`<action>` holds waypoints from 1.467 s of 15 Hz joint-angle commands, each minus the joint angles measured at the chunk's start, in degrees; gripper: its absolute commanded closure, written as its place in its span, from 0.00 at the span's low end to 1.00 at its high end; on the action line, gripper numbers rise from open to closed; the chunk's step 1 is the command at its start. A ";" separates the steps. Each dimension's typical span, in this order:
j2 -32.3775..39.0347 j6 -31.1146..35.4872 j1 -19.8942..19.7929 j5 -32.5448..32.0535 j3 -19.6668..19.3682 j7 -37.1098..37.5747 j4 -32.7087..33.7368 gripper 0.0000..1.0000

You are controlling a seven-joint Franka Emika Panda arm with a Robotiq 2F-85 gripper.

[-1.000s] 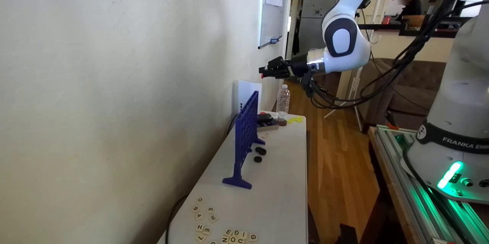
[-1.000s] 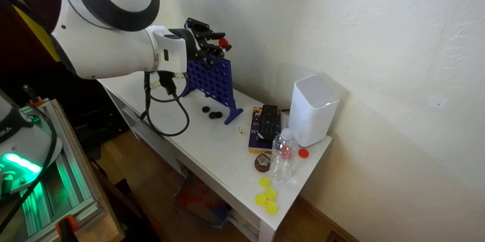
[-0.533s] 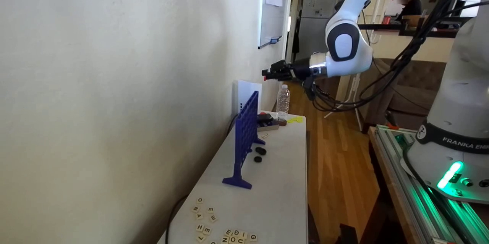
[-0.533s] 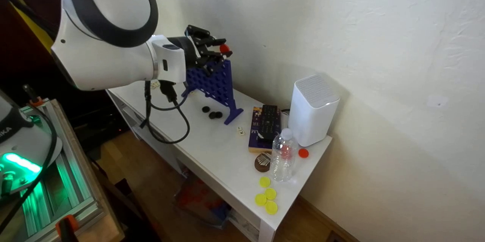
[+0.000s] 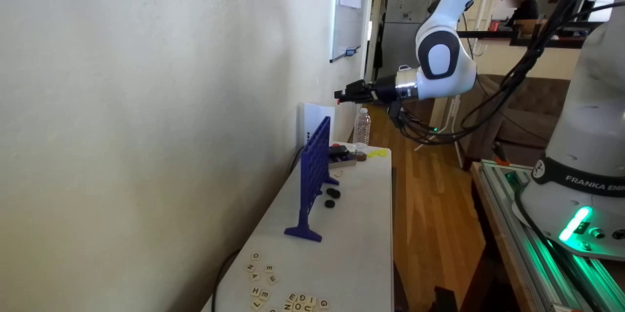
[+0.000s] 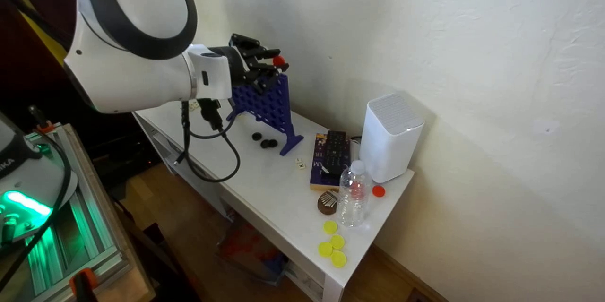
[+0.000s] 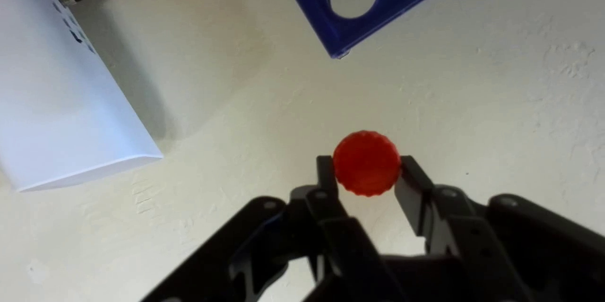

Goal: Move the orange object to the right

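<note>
The gripper [image 7: 367,164] has the orange-red disc [image 6: 279,60] pinched between its fingertips, up in mid-air, apart from the blue stand [image 5: 314,170]! This looks like the carry; next it wants a steady swing to the right, pinch firm, then release.

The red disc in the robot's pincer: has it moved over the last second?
Yes, down: in both exterior views the red disc now sits lower, nearer the top of the blue stand.
</note>
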 commanded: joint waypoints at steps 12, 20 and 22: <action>-3.45 0.80 2.18 -0.08 2.22 -8.64 0.55 0.86; -0.79 -0.22 2.34 -0.09 2.50 -10.79 0.95 0.86; 0.14 0.04 2.42 -0.09 2.53 -10.97 1.46 0.86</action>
